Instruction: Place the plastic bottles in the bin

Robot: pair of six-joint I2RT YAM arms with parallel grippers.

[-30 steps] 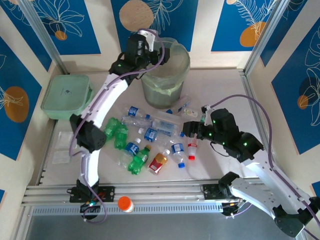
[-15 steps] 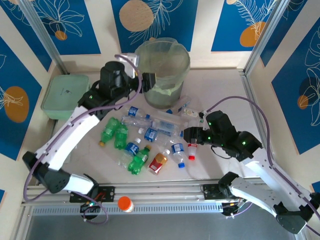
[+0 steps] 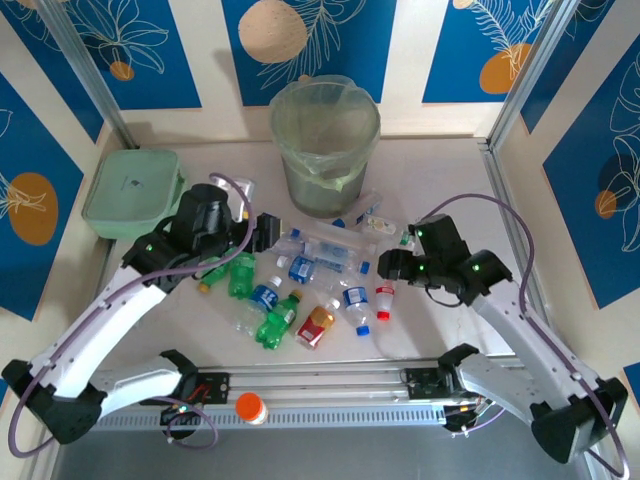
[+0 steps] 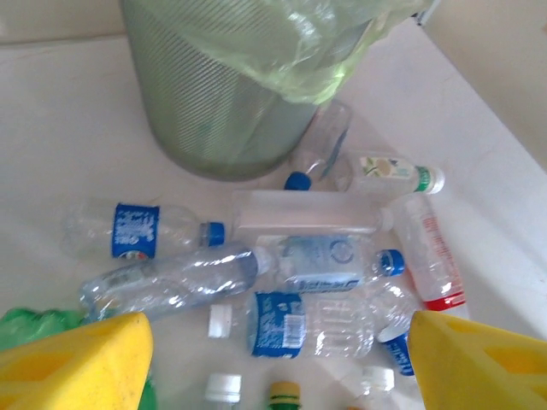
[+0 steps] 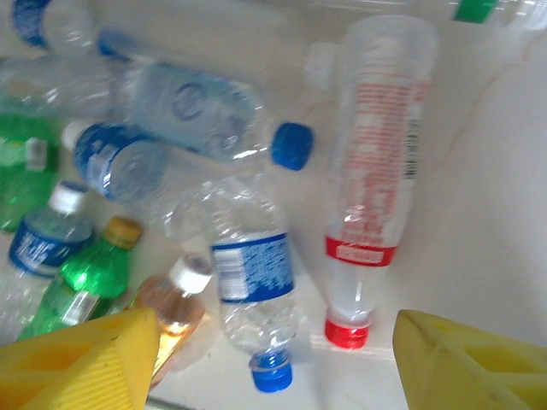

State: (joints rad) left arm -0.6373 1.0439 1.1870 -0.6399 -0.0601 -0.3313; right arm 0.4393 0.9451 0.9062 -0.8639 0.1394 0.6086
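Bright, even light; blurred wrist views

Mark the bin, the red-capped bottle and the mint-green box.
bin (image 3: 322,170), top external view, on its outer side wall.
red-capped bottle (image 5: 373,154), right wrist view, on its clear body.
mint-green box (image 3: 130,190), top external view, on its lid.

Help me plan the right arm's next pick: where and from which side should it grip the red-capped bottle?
Probably across the straight mid-body of the red-capped bottle, coming down from above. It lies flat, cap toward the arms' bases, bare table on its right; a blue-capped bottle crowds its left.
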